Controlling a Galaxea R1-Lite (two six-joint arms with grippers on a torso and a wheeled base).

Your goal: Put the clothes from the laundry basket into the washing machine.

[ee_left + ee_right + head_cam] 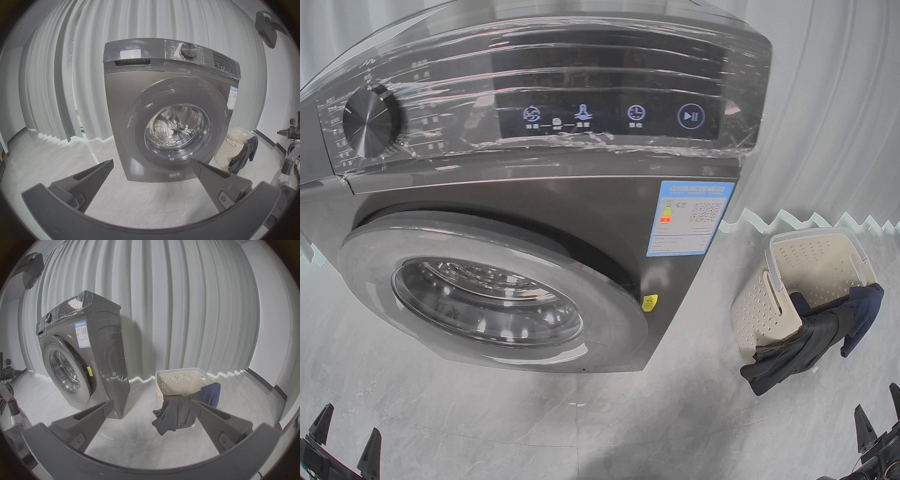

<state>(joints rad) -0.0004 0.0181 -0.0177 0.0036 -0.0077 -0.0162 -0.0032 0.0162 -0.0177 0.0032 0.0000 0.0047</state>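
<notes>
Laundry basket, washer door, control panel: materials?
Laundry basket: looks like cream moulded plastic, matt, with punched holes and slot handles. Washer door: dark grey ring with a satin metallic look, metal or painted plastic, can't tell; glossy clear window, glass or plastic. Control panel: glossy dark face under wrinkled clear film.

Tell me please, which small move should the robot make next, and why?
Probably move the left pincer toward the door of the washing machine and open it. The door looks shut, the clothes hang over the basket rim, and both this and the right pincer are open and empty.
</notes>
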